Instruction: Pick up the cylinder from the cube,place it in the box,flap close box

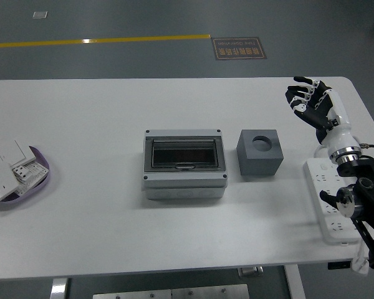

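Bare table between right hand (311, 103) and cube (260, 152); power strip (329, 199) seemingly under the forearm.

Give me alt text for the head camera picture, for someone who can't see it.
A robot's right hand hovers open and empty over the far right of a white table, away from a grey cube with a round hole on top. Left of the cube sits a grey box with its clear lid shut; a power strip lies near the right edge.
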Controlling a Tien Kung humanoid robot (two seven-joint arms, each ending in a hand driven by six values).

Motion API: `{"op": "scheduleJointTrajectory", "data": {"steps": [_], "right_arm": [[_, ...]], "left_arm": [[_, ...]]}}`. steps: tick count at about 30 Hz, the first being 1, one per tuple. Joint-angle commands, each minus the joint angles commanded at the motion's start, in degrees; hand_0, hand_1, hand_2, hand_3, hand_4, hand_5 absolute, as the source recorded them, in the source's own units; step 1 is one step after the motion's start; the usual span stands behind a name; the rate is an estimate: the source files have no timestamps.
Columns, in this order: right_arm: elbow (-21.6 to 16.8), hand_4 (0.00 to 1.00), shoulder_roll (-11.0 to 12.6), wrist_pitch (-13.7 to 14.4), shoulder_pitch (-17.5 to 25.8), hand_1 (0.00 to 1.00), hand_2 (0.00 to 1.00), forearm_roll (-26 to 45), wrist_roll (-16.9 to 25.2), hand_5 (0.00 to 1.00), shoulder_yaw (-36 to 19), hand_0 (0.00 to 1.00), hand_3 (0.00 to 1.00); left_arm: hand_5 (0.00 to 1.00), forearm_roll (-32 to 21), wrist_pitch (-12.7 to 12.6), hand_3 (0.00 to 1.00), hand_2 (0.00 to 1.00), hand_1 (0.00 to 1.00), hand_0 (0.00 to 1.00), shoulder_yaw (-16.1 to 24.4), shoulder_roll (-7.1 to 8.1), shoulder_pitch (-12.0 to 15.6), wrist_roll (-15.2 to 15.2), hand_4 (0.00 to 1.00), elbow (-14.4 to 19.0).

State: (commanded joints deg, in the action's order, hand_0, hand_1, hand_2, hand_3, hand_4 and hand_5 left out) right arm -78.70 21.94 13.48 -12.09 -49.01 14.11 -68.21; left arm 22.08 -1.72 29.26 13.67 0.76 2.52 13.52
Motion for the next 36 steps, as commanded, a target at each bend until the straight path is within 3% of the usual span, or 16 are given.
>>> {"op": "scheduleJointTrajectory", "data": {"steps": [8,20,36], "right_arm": [[0.29,0.646,0.12,-0.24,-0.05,0.618,0.545,0.2,-0.13,0.002,0.32,0.63,0.599],[0.5,0.646,0.18,-0.74,-0.29,0.609,0.533,5.51,1.13,0.002,1.75,0.614,0.544],[-0.81,0.648,0.86,-0.49,-0.11,0.587,0.515,6.9,1.13,0.019,1.41,0.589,0.516]], "left_arm": [[0.218,-0.14,-0.01,0.64,0.623,0.629,0.593,-0.15,-0.09,-0.16,-0.02,0.702,-0.01],[0.219,-0.11,-0.01,0.639,0.623,0.629,0.593,-0.2,-0.16,-0.18,0.0,0.702,-0.01],[0.218,0.39,-0.02,0.639,0.623,0.629,0.593,-0.03,-0.25,-0.24,-0.05,0.701,-0.02]]}}
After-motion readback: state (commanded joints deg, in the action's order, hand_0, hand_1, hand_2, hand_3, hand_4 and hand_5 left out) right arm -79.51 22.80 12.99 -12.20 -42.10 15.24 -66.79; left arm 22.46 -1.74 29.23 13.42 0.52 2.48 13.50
